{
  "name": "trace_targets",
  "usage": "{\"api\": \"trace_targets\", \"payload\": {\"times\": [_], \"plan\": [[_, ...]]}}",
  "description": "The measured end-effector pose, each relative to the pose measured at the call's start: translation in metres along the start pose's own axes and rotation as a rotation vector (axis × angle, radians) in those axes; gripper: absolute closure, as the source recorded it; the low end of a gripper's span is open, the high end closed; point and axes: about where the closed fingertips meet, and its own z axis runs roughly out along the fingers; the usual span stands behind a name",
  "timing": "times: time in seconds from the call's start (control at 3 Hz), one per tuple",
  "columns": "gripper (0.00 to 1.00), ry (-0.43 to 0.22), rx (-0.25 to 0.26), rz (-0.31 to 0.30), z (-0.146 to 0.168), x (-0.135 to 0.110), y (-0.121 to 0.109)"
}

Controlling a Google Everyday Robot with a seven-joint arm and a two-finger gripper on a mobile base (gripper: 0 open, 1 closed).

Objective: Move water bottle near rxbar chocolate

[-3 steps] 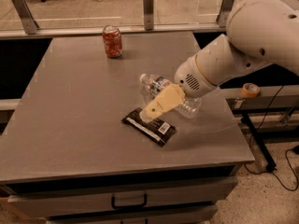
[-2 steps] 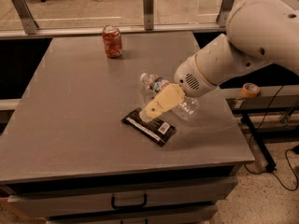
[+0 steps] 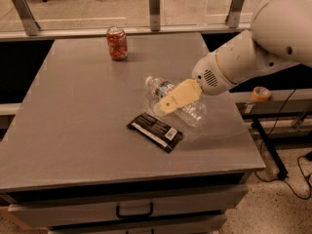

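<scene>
The water bottle lies on its side on the grey table, white cap pointing to the back left. The rxbar chocolate, a flat black wrapper with a white barcode patch, lies just in front of the bottle, a small gap apart. My gripper, beige, reaches in from the right on the white arm and sits over the bottle's middle, covering part of it. It is open and does not hold the bottle.
A red-orange soda can stands at the back of the table. A metal rail with glass panels runs behind the table. A tape roll sits on a ledge to the right. The table's right edge is close to the bottle.
The gripper has shifted slightly up and to the right over the bottle. The bottle, wrapper and can have not visibly moved.
</scene>
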Motion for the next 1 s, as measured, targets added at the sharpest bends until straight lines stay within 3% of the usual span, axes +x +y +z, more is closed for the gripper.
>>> {"api": "trace_targets", "payload": {"times": [0.33,0.67,1.0], "plan": [[0.0,-0.103,0.099,0.078,-0.04,0.005,-0.042],[0.0,-0.185,0.259,0.174,-0.094,0.031,-0.086],[0.0,-0.197,0.276,0.179,-0.099,0.032,-0.09]]}}
